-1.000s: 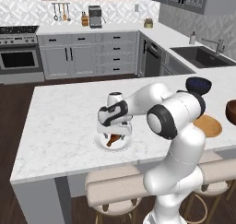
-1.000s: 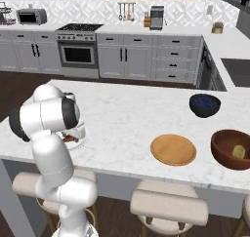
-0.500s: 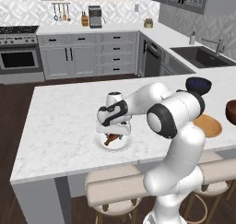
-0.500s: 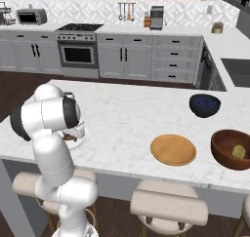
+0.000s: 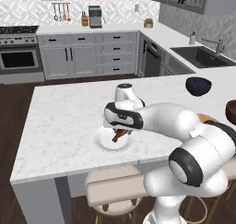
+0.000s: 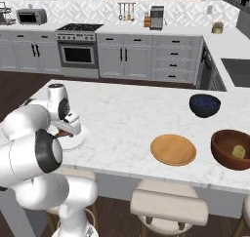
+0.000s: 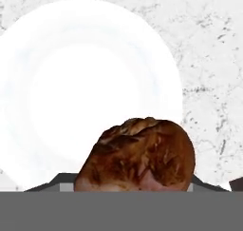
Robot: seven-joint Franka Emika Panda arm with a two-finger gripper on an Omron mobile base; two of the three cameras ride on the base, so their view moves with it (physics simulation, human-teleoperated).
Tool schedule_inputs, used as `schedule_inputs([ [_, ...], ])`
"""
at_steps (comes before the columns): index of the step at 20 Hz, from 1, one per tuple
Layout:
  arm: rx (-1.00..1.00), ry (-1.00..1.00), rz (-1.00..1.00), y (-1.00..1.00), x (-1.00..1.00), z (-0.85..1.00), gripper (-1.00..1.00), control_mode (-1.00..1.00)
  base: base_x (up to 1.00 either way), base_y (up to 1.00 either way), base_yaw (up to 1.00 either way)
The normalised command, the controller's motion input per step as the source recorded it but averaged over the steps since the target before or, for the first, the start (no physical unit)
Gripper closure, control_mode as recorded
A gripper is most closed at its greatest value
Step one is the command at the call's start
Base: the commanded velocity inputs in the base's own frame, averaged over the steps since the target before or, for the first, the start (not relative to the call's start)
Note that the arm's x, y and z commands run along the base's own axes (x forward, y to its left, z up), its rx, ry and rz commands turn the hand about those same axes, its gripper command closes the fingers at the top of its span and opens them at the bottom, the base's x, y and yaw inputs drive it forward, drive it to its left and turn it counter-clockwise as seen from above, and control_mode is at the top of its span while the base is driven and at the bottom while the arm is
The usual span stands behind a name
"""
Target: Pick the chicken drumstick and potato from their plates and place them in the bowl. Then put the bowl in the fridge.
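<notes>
White gripper (image 5: 121,132) sits clamped on the chicken drumstick (image 5: 120,134), just over the white plate (image 5: 103,142). We judge the plump end could slip (grip looks near one end). Potato (image 6: 239,151) already lies in the bowl (image 6: 224,155), well apart across the counter.

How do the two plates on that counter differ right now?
The white plate is pale and glossy; the tan plate looks like wood. The white plate has the drumstick over it, with the gripper closed around it, while the tan plate is bare. The white plate lies near the counter's left end; the tan plate lies beside the brown bowl. Both are round and lie flat.
</notes>
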Motion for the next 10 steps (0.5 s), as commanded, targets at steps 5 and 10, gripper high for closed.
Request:
schedule_inputs([
  [5, 0.02, -0.08, 0.01, -0.44, -0.86, 0.82, 1.0, -1.0, 0.0, 0.0, 0.0],
  [10, 0.0, 0.0, 0.01, -0.2, -0.55, 0.79, 1.0, -1.0, 0.0, 0.0, 0.0],
])
